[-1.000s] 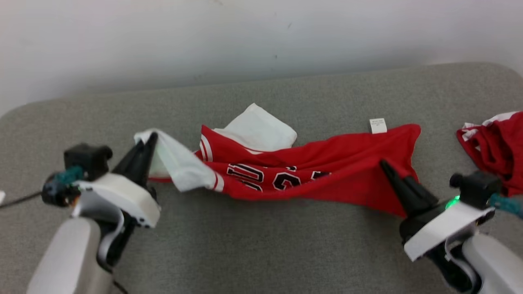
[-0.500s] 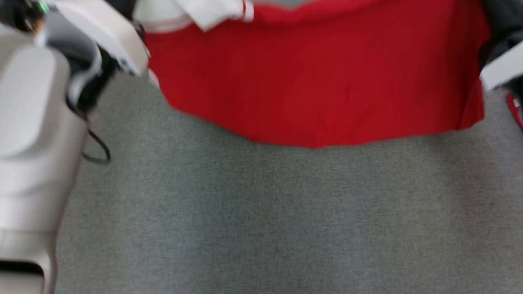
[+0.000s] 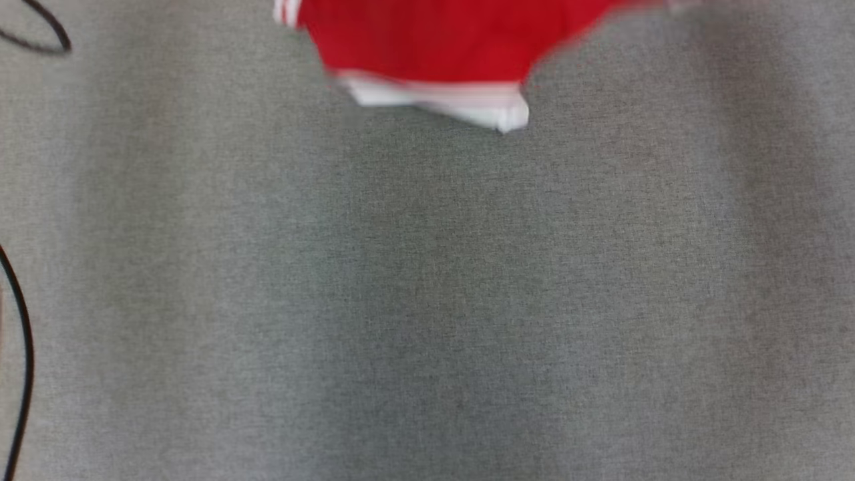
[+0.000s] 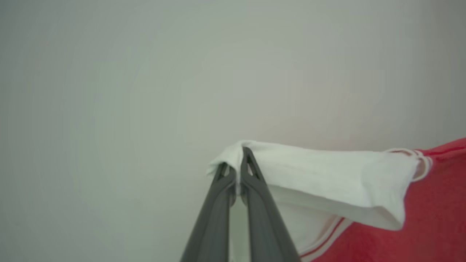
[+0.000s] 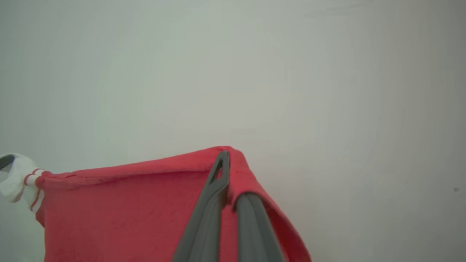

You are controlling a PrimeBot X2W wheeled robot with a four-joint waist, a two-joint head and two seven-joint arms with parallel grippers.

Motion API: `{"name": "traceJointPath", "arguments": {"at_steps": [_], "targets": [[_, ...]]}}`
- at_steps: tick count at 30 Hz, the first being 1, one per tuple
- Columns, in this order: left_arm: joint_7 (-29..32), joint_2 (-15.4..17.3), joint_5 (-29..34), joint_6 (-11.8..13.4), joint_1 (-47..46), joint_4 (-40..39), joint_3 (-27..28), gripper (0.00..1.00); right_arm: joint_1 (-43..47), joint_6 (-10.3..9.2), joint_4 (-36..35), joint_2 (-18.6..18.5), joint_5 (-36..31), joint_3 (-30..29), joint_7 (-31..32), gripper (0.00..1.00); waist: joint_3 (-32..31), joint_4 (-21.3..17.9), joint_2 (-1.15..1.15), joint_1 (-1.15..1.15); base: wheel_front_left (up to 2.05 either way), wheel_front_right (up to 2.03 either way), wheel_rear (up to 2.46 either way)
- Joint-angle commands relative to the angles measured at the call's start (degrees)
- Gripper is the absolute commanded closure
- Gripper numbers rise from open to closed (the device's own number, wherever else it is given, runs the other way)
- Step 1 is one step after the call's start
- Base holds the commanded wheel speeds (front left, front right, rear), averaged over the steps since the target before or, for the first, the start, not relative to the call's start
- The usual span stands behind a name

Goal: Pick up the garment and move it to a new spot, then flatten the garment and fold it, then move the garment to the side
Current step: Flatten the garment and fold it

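The garment [image 3: 427, 47] is a red jersey with white sleeves and white-striped trim. In the head view its lower part hangs at the top centre, above the grey table [image 3: 427, 300], with a white sleeve end [image 3: 467, 110] lowest. My left gripper [image 4: 236, 160] is shut on the white sleeve [image 4: 327, 174], held up before a pale wall. My right gripper [image 5: 227, 160] is shut on a red corner of the garment [image 5: 127, 211], the cloth draped over one finger. The jersey stretches between both grippers.
Grey fabric-covered table surface spreads across the head view below the garment. A black cable [image 3: 23, 347] curves along the left edge, with another loop [image 3: 47, 33] at the top left.
Both grippers have lifted the garment off the table and keep their hold. The head view has shifted down, so the arms have left it and less of the hanging jersey shows.
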Motion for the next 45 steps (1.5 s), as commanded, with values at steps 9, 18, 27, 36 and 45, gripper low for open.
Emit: {"name": "traceJointPath", "arguments": {"at_steps": [9,18,27,36,45], "targets": [[-4.41,-1.74,0.10,0.42,-11.03,8.74,0.44,1.00,-9.42,-0.14,6.46,0.69,0.97,2.49,-2.70,1.00,-0.19,0.40,0.00,-0.01,0.00,0.00,0.00],[-4.45,-3.44,-2.43,0.16,-8.41,14.03,-3.38,1.00,-6.30,-0.13,6.47,-0.69,5.03,6.99,-1.54,1.00,-0.66,1.97,0.00,-0.01,0.00,0.00,0.00],[-0.81,0.79,-9.99,0.13,4.84,9.30,-13.29,1.00,6.61,-0.13,-0.39,-3.34,11.52,14.64,2.31,1.00,-7.14,2.99,0.00,-0.01,0.00,0.00,0.00],[12.91,11.22,-22.44,0.12,21.69,-4.21,-24.53,1.00,19.96,-0.13,-8.03,-6.47,17.86,22.71,9.96,1.00,-17.81,2.78,0.00,-0.01,0.00,0.00,0.00],[34.57,21.46,-36.19,0.75,39.30,-19.54,-29.25,1.00,31.77,-0.13,-16.01,-11.12,20.47,30.70,16.01,1.00,-25.66,2.89,0.00,-0.01,0.00,0.00,0.00]]}}
